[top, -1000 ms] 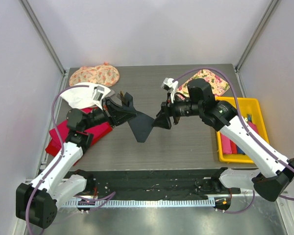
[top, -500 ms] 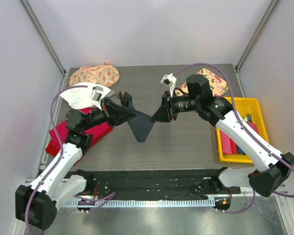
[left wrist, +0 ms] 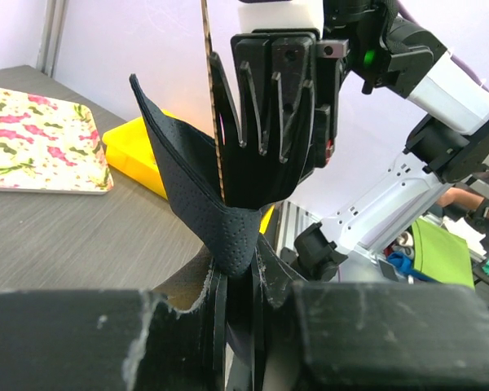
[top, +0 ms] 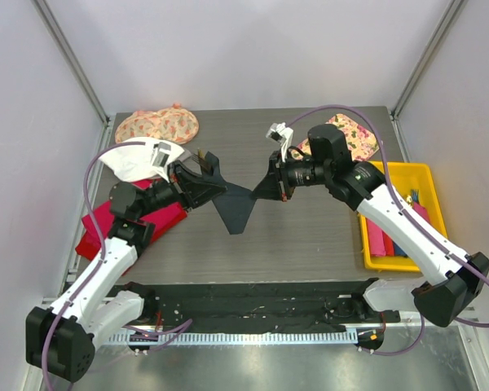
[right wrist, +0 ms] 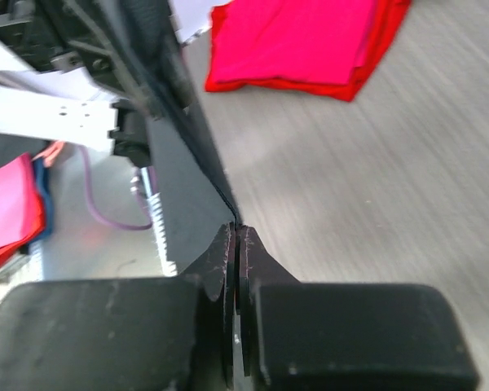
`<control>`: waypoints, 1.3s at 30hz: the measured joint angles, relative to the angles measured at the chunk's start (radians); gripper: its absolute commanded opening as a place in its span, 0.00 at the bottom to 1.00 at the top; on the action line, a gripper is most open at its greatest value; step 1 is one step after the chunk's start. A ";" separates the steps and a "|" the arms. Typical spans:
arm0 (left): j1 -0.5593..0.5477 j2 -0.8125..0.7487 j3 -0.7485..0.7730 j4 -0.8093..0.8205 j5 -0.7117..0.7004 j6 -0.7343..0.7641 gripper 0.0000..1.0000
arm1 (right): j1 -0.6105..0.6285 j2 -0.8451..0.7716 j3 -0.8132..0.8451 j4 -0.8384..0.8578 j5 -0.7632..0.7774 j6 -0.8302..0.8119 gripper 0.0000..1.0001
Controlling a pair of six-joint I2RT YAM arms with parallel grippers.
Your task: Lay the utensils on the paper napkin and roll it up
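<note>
Currently the paper napkin [top: 236, 210] hangs above the middle of the desk [top: 310, 244], stretched between both arms. The left gripper [top: 208, 183] clamps one side, where the tan utensils [top: 200, 156] stand against the fold. The right gripper [top: 269, 186] is pinched closed on the opposite corner. A red cloth [top: 94, 232] lies at the desk's left edge and a yellow tray [top: 399, 169] at its right.

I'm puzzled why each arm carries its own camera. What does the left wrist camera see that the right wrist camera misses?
Only the left wrist view shows a floral cloth and a yellow bin. Only the right wrist view shows a red cloth. Both show the dark paper napkin, clamped by the left gripper in one and by the right gripper in the other.
</note>
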 measured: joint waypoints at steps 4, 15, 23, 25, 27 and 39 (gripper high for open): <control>0.000 0.013 0.000 0.003 0.000 -0.023 0.00 | 0.008 0.023 0.000 0.017 0.062 -0.026 0.01; -0.023 0.066 0.038 0.020 -0.003 -0.124 0.00 | 0.026 0.072 -0.061 0.189 0.058 -0.025 0.01; -0.055 0.075 0.042 0.024 -0.003 -0.145 0.00 | 0.086 0.077 -0.138 0.352 0.030 0.035 0.01; -0.056 0.077 0.044 0.025 -0.003 -0.145 0.00 | 0.093 0.083 -0.150 0.391 0.021 0.055 0.01; -0.056 0.077 0.045 0.025 -0.004 -0.145 0.00 | 0.097 0.084 -0.164 0.427 0.010 0.080 0.01; -0.056 0.085 0.046 0.023 0.000 -0.165 0.00 | 0.122 0.073 -0.283 0.668 -0.014 0.243 0.01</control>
